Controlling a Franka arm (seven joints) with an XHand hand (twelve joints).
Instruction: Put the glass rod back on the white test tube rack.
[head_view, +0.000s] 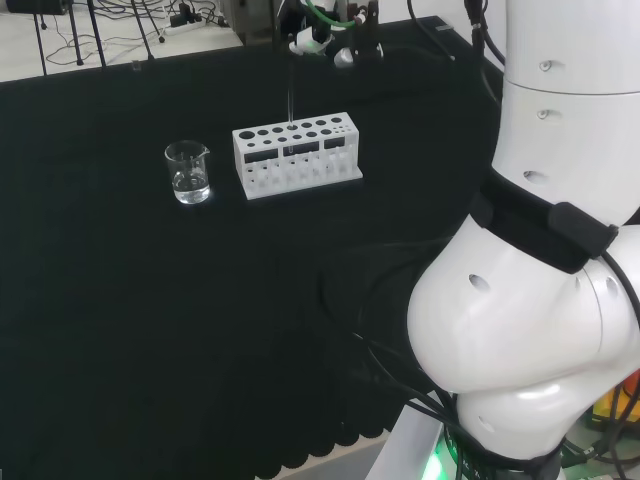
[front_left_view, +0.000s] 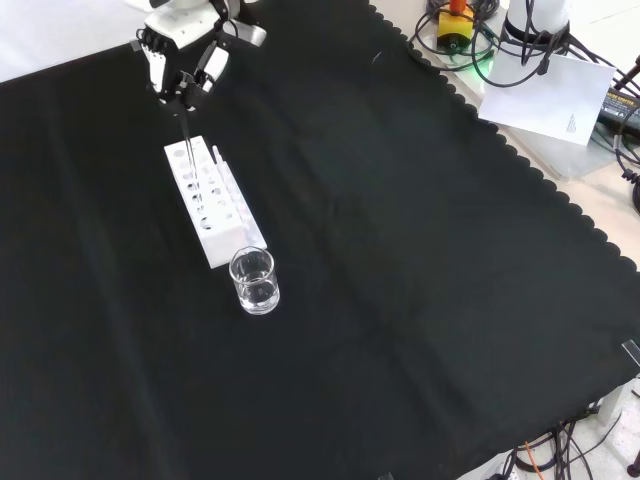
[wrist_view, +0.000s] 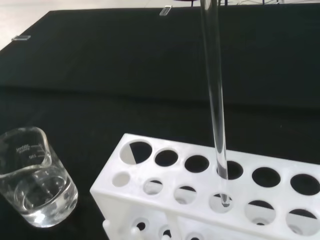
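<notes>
One clear glass rod (wrist_view: 214, 100), one white plastic test tube rack (front_left_view: 208, 199) with rows of round holes and one small clear glass beaker (front_left_view: 254, 281) holding a little clear liquid are on the black cloth (front_left_view: 420, 260). Thin, straight and see-through, the rod stands upright with its lower end inside a hole in the rack's far row, its top pinched in the curled fingers of the black and white hand (front_left_view: 180, 62). Just beside the rack's end stands the beaker; wide bare cloth lies around them

Rod (wrist_view: 214, 100) clear glossy glass — rack (wrist_view: 150, 200) smooth white plastic — cloth (head_view: 150, 320) matt black.
</notes>
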